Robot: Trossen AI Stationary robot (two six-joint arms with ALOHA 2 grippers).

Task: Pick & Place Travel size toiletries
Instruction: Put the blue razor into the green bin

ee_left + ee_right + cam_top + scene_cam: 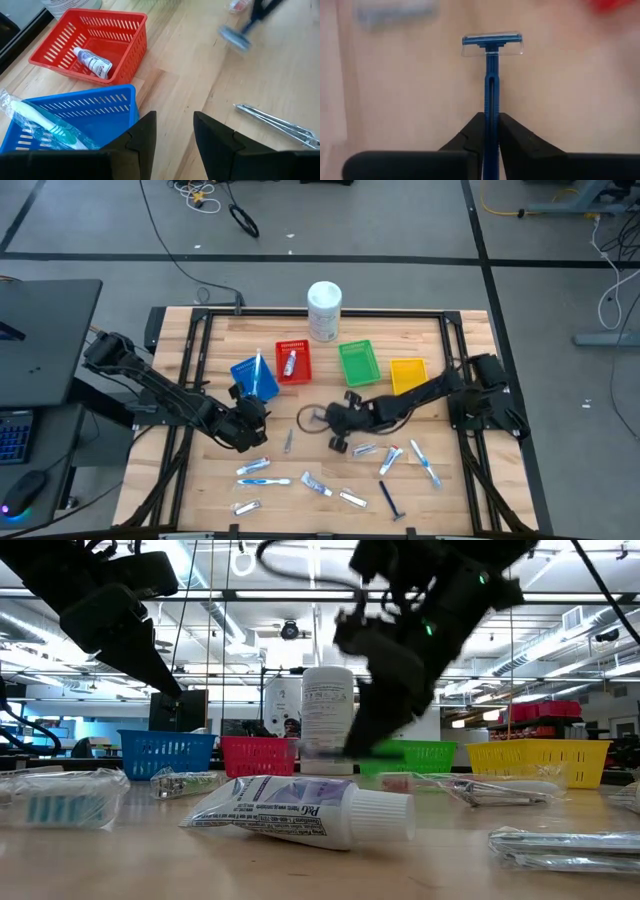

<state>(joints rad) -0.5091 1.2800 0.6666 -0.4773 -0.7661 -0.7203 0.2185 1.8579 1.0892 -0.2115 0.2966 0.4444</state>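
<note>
Right hand (491, 131) pinching a blue razor (492, 75) above the bench (300, 450), left hand (174, 132) spread and empty beside the blue basket (75, 107).

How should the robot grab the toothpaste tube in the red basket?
Grip the toothpaste tube across its flat middle, coming straight down from above. It lies on its side inside the red basket, whose walls block any sideways approach. The open left gripper is nearest.
</note>
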